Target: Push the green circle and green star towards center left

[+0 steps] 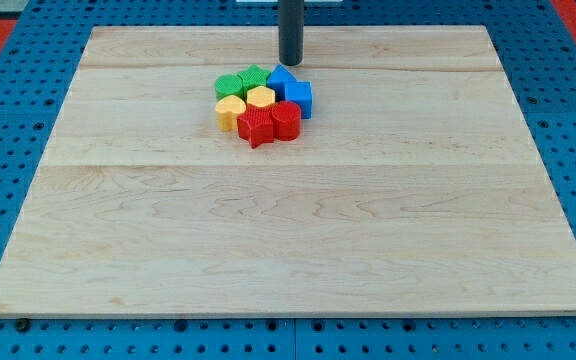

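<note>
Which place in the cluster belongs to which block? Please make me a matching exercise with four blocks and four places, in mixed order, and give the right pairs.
Blocks:
1. green circle
2. red star
3. blue cube
4. yellow hexagon

Places:
A. the view's right edge of the cluster
B. the middle of the cluster
C. the view's upper left corner of the cluster
D. the view's bottom edge of the cluster

Pairs: 1-C, 2-D, 3-A, 4-B.

My tip stands just above the cluster, towards the view's top.
</note>
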Controlling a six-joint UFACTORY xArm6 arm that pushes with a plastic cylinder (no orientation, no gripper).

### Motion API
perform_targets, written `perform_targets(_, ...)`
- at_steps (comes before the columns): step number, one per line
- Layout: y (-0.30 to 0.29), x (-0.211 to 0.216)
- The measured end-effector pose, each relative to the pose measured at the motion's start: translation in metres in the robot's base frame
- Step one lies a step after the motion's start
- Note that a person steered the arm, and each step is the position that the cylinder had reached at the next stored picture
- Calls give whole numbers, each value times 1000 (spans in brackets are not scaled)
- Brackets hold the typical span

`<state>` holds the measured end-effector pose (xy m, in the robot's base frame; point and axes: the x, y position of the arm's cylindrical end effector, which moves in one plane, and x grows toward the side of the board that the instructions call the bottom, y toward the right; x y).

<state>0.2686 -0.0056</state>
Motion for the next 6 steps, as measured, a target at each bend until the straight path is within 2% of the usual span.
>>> perform_targets(3,-32,42)
perform_targets(5,-96,68)
perform_targets(6,-110,79)
